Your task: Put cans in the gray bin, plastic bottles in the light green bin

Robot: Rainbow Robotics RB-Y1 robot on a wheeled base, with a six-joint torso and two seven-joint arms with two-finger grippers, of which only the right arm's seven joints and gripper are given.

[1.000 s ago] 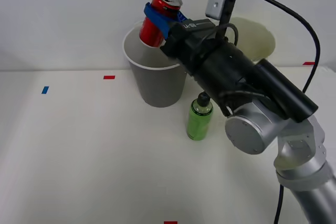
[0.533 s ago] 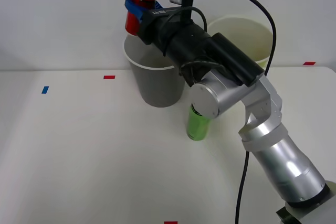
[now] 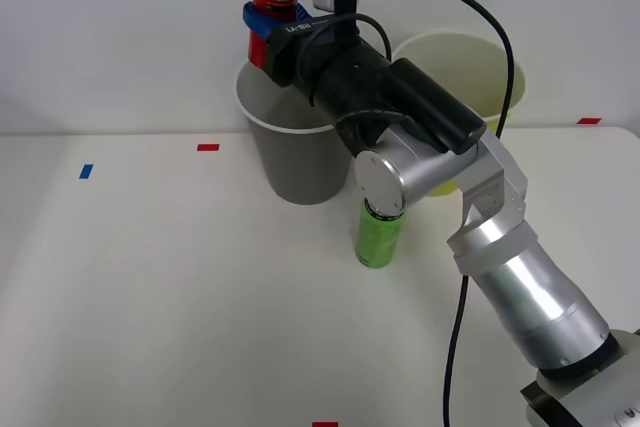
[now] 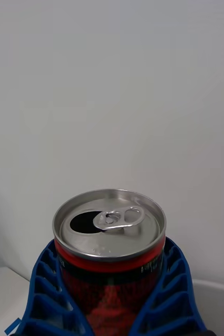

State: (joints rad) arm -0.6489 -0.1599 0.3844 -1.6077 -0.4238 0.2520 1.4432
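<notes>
Gray bin (image 3: pixel 297 152) stands at the back of the white table (image 3: pixel 150 287), its white rim open beneath my outstretched right arm (image 3: pixel 440 162). Just beside it, toward my right and partly behind that arm, stands the light green bin (image 3: pixel 470 67), cream inside. In front of both, the green bottle (image 3: pixel 380 237) stands upright on the table with its top hidden by my elbow joint; it waits its turn for the green bin.

My right pincer (image 3: pixel 268 32) is clenched on the red can (image 3: pixel 270 17), blue ribbed fingers (image 4: pixel 41 294) wrapped round its sides. From the wrist, the can (image 4: pixel 109 231) sits upright in my grip, silver top level, pull tab showing, mouth already open. I hold it high, above the far left edge of the gray bin's rim rather than over its middle.

As I judge it, the step in hand is the drop. To do it well, I should bring the can squarely over the middle of the opening, lower it toward the rim, and only then part the fingers, so it falls inside and cannot strike the edge and tumble behind the bin. Kept upright, it should slip free cleanly.
</notes>
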